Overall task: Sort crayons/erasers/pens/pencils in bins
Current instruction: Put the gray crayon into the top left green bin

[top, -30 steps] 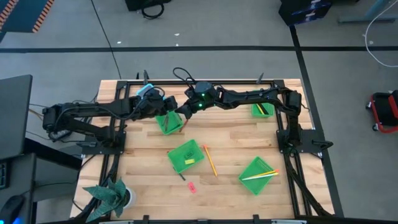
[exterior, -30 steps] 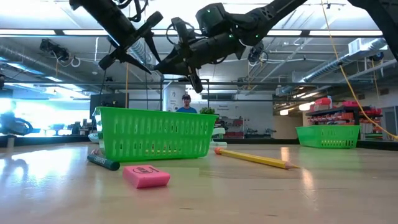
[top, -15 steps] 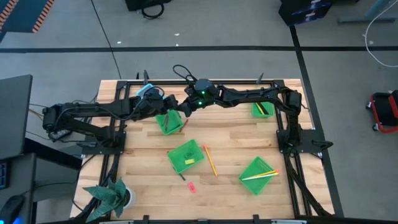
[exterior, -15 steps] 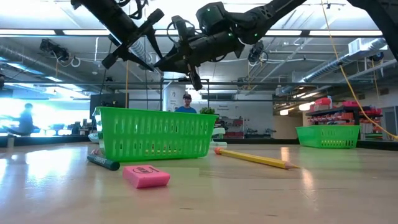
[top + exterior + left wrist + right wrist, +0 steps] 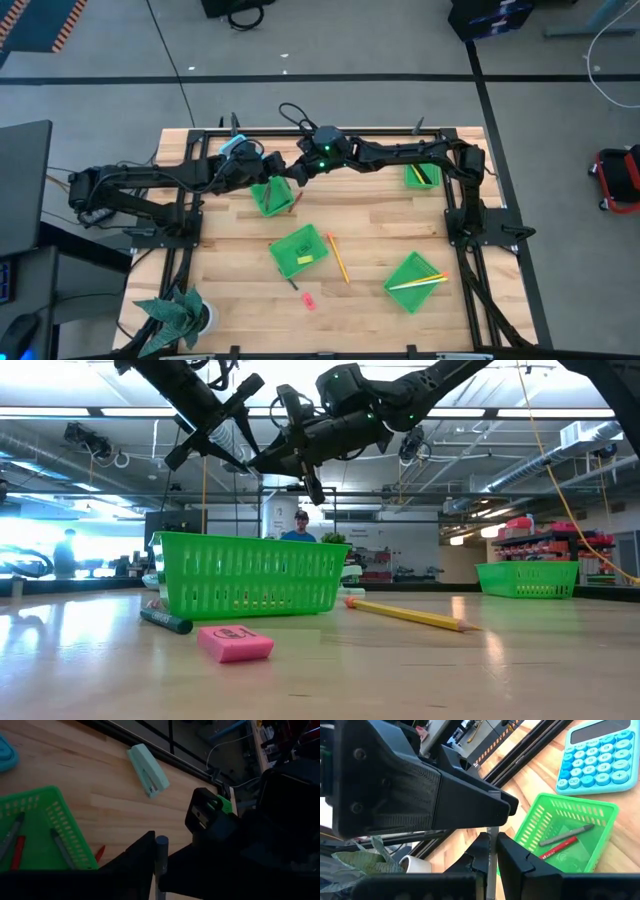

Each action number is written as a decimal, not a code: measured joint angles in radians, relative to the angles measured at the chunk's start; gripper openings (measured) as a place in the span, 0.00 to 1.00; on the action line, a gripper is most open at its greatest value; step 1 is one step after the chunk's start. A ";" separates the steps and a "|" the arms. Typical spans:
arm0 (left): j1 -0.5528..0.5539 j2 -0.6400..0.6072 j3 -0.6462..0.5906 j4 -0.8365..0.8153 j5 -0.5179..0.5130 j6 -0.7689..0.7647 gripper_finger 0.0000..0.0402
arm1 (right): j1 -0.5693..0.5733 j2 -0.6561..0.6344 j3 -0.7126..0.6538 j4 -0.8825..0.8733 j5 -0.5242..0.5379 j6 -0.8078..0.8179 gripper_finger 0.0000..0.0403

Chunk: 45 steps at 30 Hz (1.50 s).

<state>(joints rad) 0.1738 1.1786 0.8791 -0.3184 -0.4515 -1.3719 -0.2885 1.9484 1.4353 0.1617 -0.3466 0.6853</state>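
Bins, green, 4: 1 at the table's far side under both grippers; 1 at centre; 1 at the near right; 1 at the far right beside the right arm's base.

Pencils, at least 2, lay across the near-right bin; 1 loose pencil lay on the table just right of the centre bin.

Eraser, pink, 1, lay on the table in front of the centre bin; 1 dark crayon lay just beside it.

Far bin held 2 grey sticks and 1 red crayon; 1 red piece lay outside its wall.

Right gripper hung above the far bin, narrow, pinching 1 grey stick; left gripper met it tip to tip at the same stick; whether it gripped could not be told.

Calculator, blue, 1; stapler, pale green, 1; plant, 1, at the near left corner.
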 joint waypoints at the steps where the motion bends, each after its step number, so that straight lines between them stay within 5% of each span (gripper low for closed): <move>1: 0.000 0.000 0.000 0.000 0.000 0.003 0.35 | -0.002 0.000 0.000 0.002 0.000 0.005 0.09; 19: 0.004 -0.001 0.001 -0.008 -0.003 0.054 0.32 | -0.013 -0.006 0.000 0.047 -0.003 0.052 0.09; 31: 0.004 -0.001 0.001 -0.009 0.003 0.083 0.08 | -0.010 -0.006 0.000 0.051 -0.003 0.052 0.09; 45: 0.061 0.000 0.002 -0.029 0.060 0.161 0.09 | -0.021 -0.006 0.000 0.027 -0.047 0.030 0.09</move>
<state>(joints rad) 0.2345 1.1786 0.8810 -0.3472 -0.3919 -1.2112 -0.3090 1.9419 1.4357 0.1885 -0.3941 0.7151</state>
